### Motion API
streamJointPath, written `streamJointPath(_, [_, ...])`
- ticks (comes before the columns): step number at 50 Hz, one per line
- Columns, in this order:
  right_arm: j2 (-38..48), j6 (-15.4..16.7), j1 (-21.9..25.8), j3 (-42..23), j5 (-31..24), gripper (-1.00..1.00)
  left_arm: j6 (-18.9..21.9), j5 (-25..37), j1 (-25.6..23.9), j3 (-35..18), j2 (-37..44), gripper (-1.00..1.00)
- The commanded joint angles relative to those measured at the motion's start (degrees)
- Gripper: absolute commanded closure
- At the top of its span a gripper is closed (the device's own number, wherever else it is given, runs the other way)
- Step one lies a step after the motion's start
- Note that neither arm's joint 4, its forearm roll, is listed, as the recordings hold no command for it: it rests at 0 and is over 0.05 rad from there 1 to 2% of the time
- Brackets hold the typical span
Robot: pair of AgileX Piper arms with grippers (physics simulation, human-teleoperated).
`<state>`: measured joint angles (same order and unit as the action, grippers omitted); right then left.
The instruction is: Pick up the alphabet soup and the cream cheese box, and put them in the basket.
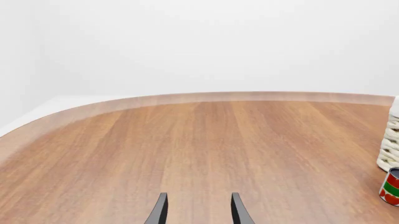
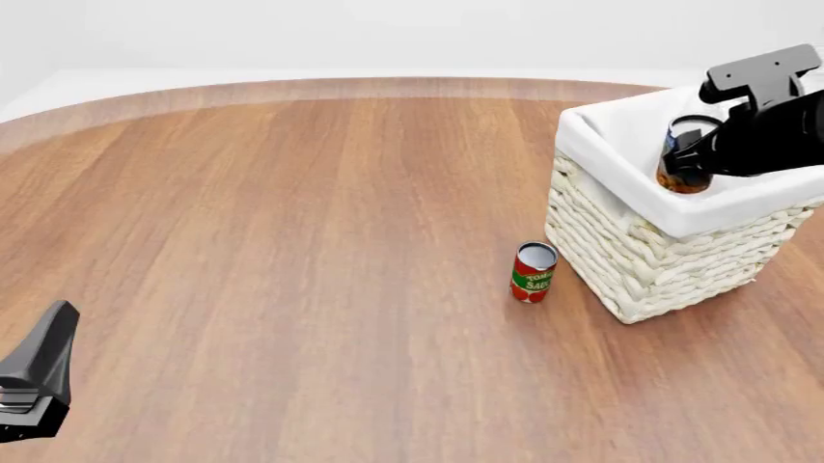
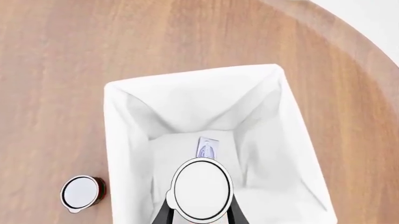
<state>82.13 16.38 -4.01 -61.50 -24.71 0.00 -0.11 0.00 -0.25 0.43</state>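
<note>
The basket (image 2: 644,256) stands at the right of the table. My right gripper (image 2: 705,154) hangs over its opening, shut on the alphabet soup (image 2: 680,166), which is held upright at rim height. In the right wrist view the can's silver-white top (image 3: 201,189) sits between the fingers (image 3: 163,213), above the basket's white lining (image 3: 187,100). The cream cheese box (image 3: 207,148) lies on the basket floor below the can. My left gripper (image 1: 198,212) is open and empty, low over bare wood at the near left (image 2: 39,381).
A small red and green can (image 2: 534,272) stands upright on the table just left of the basket; it also shows in the right wrist view (image 3: 81,192) and the left wrist view (image 1: 391,186). The table's curved far edge (image 2: 386,85) runs along the back.
</note>
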Motion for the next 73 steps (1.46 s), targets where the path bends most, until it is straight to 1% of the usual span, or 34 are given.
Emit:
streamJointPath(1, [1.12,-0.97,-0.61,-0.95,0.90,1.00,0.00,0.00,0.00,0.00,0.00,-1.00])
streamJointPath(14, [2.39,-1.05,-0.36,-0.09,1.37,1.00,0.00,0.00,0.00,0.00,0.00,-1.00])
streamJointPath(15, [2.57,-1.29,-0.22,-0.12,1.40,-1.00,0.00,0.00,0.00,0.00,0.00,-1.00])
streamJointPath(25, [2.87,-1.11,-0.61,-0.85,1.20,-1.00,0.00,0.00,0.00,0.00,0.00,-1.00])
streamJointPath(44, [-0.40,-1.52,-0.06,-0.29,-0.75,-1.00,0.00,0.00,0.00,0.00,0.00,-1.00])
streamJointPath(73, [-12.01,-2.36,1.22,0.53,-8.18,-1.00,0.00,0.00,0.00,0.00,0.00,-1.00])
